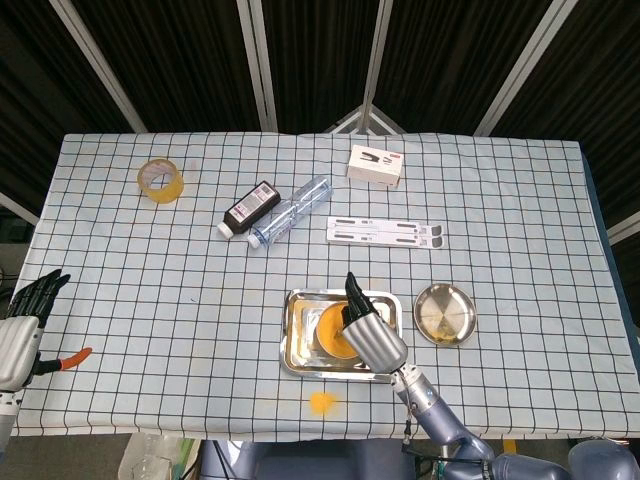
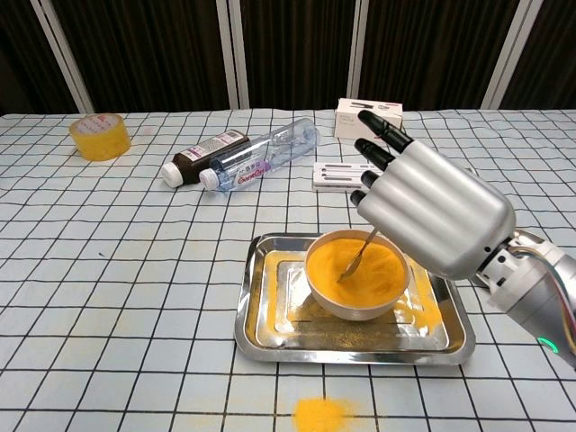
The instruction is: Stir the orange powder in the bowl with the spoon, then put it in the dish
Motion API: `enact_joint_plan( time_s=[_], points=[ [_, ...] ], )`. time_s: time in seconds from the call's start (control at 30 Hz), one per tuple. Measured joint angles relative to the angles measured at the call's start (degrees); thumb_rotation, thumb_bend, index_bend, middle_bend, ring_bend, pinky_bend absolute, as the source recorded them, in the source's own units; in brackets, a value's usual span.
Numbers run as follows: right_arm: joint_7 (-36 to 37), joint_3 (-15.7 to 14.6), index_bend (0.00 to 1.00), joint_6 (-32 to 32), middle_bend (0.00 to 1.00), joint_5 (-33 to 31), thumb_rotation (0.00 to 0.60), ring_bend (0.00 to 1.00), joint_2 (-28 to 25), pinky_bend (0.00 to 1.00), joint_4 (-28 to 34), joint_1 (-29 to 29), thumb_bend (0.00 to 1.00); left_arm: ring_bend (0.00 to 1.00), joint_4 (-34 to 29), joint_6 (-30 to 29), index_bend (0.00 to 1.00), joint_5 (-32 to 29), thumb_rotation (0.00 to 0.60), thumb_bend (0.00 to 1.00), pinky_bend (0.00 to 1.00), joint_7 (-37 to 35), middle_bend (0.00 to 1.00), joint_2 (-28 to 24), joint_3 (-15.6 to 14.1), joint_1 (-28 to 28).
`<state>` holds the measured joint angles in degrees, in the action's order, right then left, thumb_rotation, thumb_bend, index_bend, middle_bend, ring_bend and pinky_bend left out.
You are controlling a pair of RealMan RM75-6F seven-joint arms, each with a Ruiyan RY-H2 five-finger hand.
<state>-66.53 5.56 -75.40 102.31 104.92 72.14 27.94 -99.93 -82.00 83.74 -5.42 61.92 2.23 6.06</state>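
A cream bowl (image 2: pixel 356 304) heaped with orange powder (image 2: pixel 360 262) stands in a steel tray (image 2: pixel 261 333) near the table's front. My right hand (image 2: pixel 428 213) hangs over the bowl's right side and holds a thin metal spoon (image 2: pixel 355 257), whose tip dips into the powder. From the head view the same hand (image 1: pixel 368 331) covers only the right part of the bowl (image 1: pixel 330 331). The round steel dish (image 1: pixel 445 315) lies to the right of the tray. My left hand (image 1: pixel 22 330) hovers at the table's front-left edge, fingers apart and holding nothing.
Spilled orange powder (image 2: pixel 319 415) lies in front of the tray. Farther back are a clear bottle (image 2: pixel 261 155), a dark bottle (image 2: pixel 202 152), a tape roll (image 2: pixel 99 135), a white box (image 2: pixel 367 118) and a flat packet (image 2: pixel 338 175). The thumb of my left hand has an orange tip.
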Motion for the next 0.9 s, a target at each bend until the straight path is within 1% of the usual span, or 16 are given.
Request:
enact_joint_plan(
  time_s=[0.53,0.77,0.9],
  points=[
    [3.06,-0.34,0.61,-1.62,0.51,-0.73,0.6,0.18,-0.07,0.0,-4.89,-0.57,0.57,0.0,-0.04,0.25,0.0,-0.47,0.6,0.0,0.0,0.73,0.0,0.14,0.02,-0.01],
    [3.73,-0.37,0.61,-2.39,0.51,-1.33,0.6,0.18,-1.0,0.0,-5.62,-1.1,0.57,0.0,-0.08,0.28,0.0,-0.6,0.6,0.0,0.0,0.94,0.0,0.21,0.09,0.0],
    [3.94,-0.3,0.61,-2.72,0.51,-1.57,0.6,0.18,-1.49,0.0,-4.85,-1.28,0.57,0.0,-0.08,0.37,0.0,-0.62,0.6,0.0,0.0,0.91,0.0,0.23,0.09,0.03]
  ],
)
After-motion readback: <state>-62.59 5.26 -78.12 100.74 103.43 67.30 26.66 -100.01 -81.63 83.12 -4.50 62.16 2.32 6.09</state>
